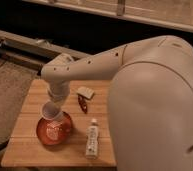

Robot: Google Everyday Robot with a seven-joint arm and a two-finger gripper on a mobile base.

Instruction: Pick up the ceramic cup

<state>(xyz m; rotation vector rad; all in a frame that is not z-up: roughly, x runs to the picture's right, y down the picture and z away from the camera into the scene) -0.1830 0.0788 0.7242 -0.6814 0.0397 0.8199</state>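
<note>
The ceramic cup (49, 114) is small, pale white-grey and round. It hangs tilted at the end of my arm, just above the wide shiny copper dish (54, 132) on the left front of the wooden table (27, 117). My gripper (53, 106) reaches down from the wrist and is shut on the cup's rim. The cup and wrist hide most of the gripper.
A white tube-shaped bottle (92, 140) lies right of the copper dish. A small pale packet (85, 92) and a dark red object (83, 104) lie behind it. My large white arm housing (155, 110) fills the right side. The table's front edge is near the dish.
</note>
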